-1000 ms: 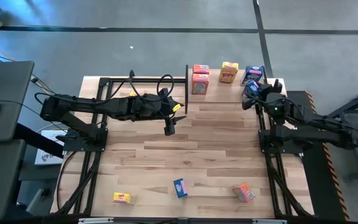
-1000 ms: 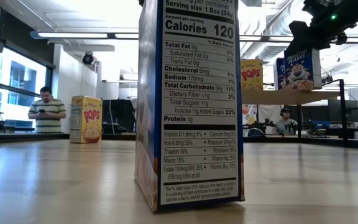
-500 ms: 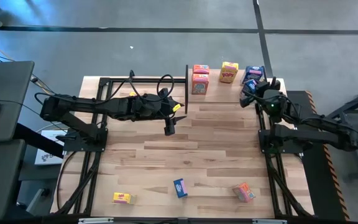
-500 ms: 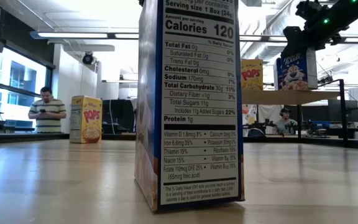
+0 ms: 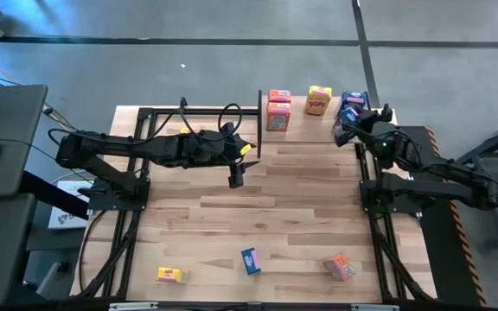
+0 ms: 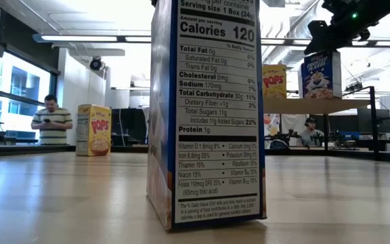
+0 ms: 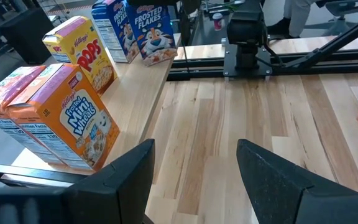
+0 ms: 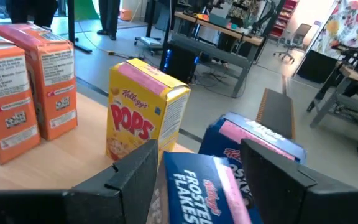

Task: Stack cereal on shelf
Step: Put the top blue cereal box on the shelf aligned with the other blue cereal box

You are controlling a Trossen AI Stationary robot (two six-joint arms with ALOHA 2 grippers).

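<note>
My right gripper (image 5: 347, 130) is shut on a blue Frosted Flakes box (image 6: 321, 74) over the right end of the shelf (image 5: 305, 130). Two orange boxes (image 5: 278, 109), a yellow Pops box (image 5: 318, 101) and another blue box (image 5: 354, 101) stand on the shelf on their bases. A yellow box (image 5: 169, 275), a blue box (image 5: 250, 260) and an orange box (image 5: 339, 267) rest on the tabletop near its front edge. My left gripper (image 5: 236, 177) is open and empty over the table's middle. My right gripper pinches the blue box near its top end (image 8: 191, 168) between its two fingers, one on each narrow side. The fingers (image 8: 126, 177) come from the right, nearly level. The box stands nearly upright below the gripper, its base at the shelf board (image 6: 303, 105); whether it touches, I cannot tell.
A black upright (image 5: 259, 112) stands at the shelf's left end. Black frame rails (image 5: 379, 216) run along the table's left and right sides. In the low view the blue box near the front edge (image 6: 208, 115) fills the middle. People show in the room behind.
My right gripper has gone a little toward the table's left edge and the shelf's far side, still shut on the blue box. The box now stands straighter over the shelf board.
</note>
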